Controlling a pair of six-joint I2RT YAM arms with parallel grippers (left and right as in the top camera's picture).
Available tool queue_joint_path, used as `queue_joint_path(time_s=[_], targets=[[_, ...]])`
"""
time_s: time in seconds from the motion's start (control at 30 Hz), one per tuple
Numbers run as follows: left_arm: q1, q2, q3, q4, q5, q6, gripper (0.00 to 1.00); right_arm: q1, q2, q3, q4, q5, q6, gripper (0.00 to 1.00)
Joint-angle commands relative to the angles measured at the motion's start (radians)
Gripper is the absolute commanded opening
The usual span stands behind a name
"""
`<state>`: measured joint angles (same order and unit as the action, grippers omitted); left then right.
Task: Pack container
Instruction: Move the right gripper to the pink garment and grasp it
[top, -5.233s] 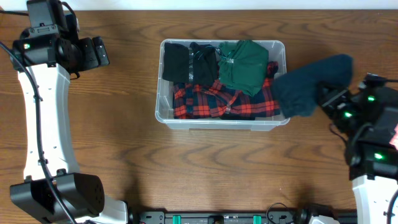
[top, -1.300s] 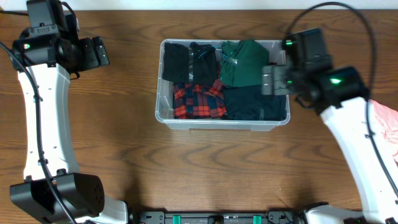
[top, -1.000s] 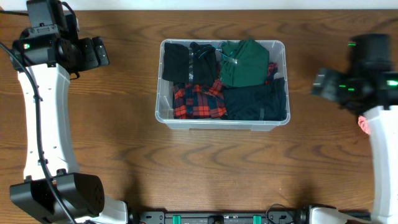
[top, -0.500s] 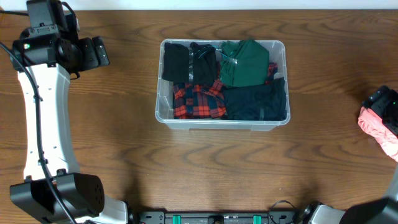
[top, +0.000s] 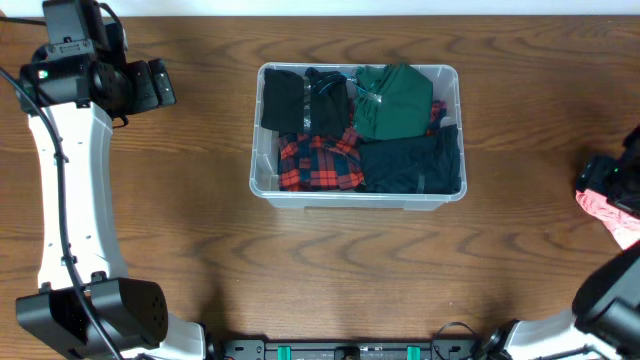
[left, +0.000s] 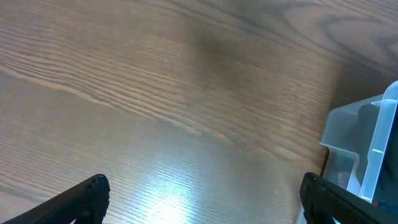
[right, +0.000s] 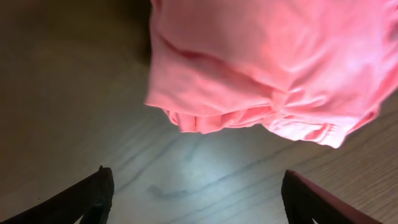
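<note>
The container (top: 257, 176) is a clear plastic bin in the middle of the table, holding a red plaid shirt (top: 320, 160), black garments (top: 305, 100), a green garment (top: 395, 100) and a dark navy garment (top: 410, 165). Its corner (left: 367, 143) shows at the right of the left wrist view. My left gripper (left: 202, 196) hangs open over bare wood at the far left. At the table's right edge, my right gripper (right: 196, 193) stands open just short of a folded pink cloth (right: 267, 68), nothing between its fingers. Overhead, that pink cloth (top: 612, 212) lies partly under the right arm (top: 608, 178).
The left arm's white link (top: 70, 190) runs down the left side of the table. Bare wooden tabletop surrounds the bin on all sides.
The right arm has swung away from the bin to the table's right edge and now sits over the pink cloth. Its jaws have opened wide. The left arm has not moved.
</note>
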<state>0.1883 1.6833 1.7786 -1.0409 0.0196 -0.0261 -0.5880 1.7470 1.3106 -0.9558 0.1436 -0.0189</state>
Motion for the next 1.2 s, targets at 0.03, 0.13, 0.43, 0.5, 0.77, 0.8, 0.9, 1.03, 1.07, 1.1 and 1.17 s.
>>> queue_joint_path(time_s=[0.03, 0.13, 0.43, 0.5, 0.77, 0.8, 0.9, 1.03, 1.07, 1.1, 1.17], targets=[[0.003, -0.005, 0.012, -0.003, -0.002, -0.002, 0.98, 0.043, 0.077, -0.008, -0.003, 0.117, -0.038, 0.85], [0.003, -0.005, 0.012, -0.003, -0.002, -0.002, 0.98, 0.086, 0.105, -0.007, 0.016, 0.195, -0.039, 0.87], [0.003, -0.005, 0.012, -0.002, -0.002, -0.002, 0.98, 0.152, 0.171, -0.007, 0.095, 0.357, -0.092, 0.85], [0.003, -0.005, 0.012, -0.003, -0.002, -0.002, 0.98, 0.151, 0.188, -0.007, 0.100, 0.378, -0.095, 0.85], [0.003, -0.005, 0.012, -0.003, -0.002, -0.002, 0.98, 0.148, 0.219, -0.007, 0.123, 0.433, -0.104, 0.79], [0.003, -0.005, 0.012, -0.003, -0.002, -0.002, 0.98, 0.146, 0.219, -0.007, 0.128, 0.433, -0.115, 0.77], [0.003, -0.005, 0.012, -0.003, -0.002, -0.002, 0.98, 0.142, 0.219, -0.007, 0.142, 0.436, -0.126, 0.74], [0.003, -0.005, 0.012, -0.003, -0.002, -0.002, 0.98, 0.126, 0.219, -0.008, 0.154, 0.440, -0.141, 0.70], [0.003, -0.005, 0.012, -0.003, -0.002, -0.002, 0.98, 0.122, 0.219, -0.008, 0.156, 0.440, -0.141, 0.70], [0.003, -0.005, 0.012, -0.002, -0.002, -0.002, 0.98, 0.119, 0.219, -0.008, 0.156, 0.440, -0.143, 0.69], [0.003, -0.005, 0.012, -0.002, -0.002, -0.002, 0.98, 0.110, 0.222, -0.008, 0.156, 0.440, -0.145, 0.68]])
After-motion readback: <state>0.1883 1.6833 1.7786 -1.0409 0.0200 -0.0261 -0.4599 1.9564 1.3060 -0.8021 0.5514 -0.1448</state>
